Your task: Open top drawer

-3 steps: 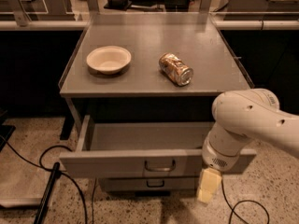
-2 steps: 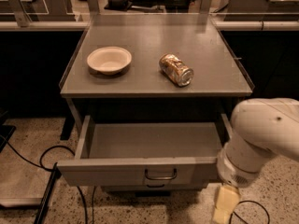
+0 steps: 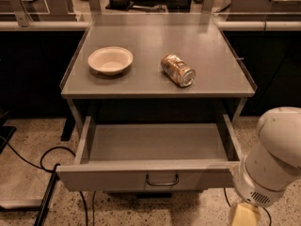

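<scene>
Nearest the camera, just off the right end of the top drawer's front panel, the robot's bulky white arm (image 3: 277,159) fills the lower right corner. Below it hangs the pale yellowish gripper (image 3: 244,214), cut off by the frame's bottom edge; whether it is spread or pressed together cannot be told, and it is not touching the drawer. The top drawer (image 3: 117,178) stands pulled well out from under the grey table, and its flat front panel carries a small dark wire handle (image 3: 162,180) at centre. Behind the panel the drawer's grey floor and side walls are in plain view. Left of the drawer, dark cables (image 3: 47,154) loop across the speckled floor. Above and behind the drawer lies the table top (image 3: 141,36). On it a shallow cream bowl (image 3: 110,60) sits towards the left, and a dented gold can (image 3: 178,70) lies on its side towards the right, well apart from the bowl.
</scene>
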Available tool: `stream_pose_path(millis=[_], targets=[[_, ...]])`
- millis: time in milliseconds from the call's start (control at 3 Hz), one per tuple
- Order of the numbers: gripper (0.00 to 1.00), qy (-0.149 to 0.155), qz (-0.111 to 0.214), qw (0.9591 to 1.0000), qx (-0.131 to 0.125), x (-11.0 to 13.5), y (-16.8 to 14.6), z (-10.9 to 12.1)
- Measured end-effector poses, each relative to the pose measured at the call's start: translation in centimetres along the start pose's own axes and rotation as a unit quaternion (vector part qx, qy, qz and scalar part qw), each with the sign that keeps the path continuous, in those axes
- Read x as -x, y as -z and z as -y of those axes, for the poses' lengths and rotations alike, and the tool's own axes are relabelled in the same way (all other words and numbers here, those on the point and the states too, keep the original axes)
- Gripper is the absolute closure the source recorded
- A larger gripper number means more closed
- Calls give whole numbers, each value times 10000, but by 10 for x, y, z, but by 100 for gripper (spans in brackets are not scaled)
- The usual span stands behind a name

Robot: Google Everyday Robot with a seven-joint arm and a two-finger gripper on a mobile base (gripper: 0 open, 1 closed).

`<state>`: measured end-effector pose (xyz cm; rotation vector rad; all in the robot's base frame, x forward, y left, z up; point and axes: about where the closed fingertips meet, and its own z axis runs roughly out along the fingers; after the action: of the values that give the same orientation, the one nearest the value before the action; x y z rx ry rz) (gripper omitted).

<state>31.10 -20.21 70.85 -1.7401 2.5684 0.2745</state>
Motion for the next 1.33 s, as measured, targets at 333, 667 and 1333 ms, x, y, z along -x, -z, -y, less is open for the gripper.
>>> stream_pose_path(millis=[333,667,1333], targets=[[0,-25,39,9999,-93,5,3,7],[0,-33,166,9994,-293,21,9,29],[0,11,214,9995,-251,53,-12,62]])
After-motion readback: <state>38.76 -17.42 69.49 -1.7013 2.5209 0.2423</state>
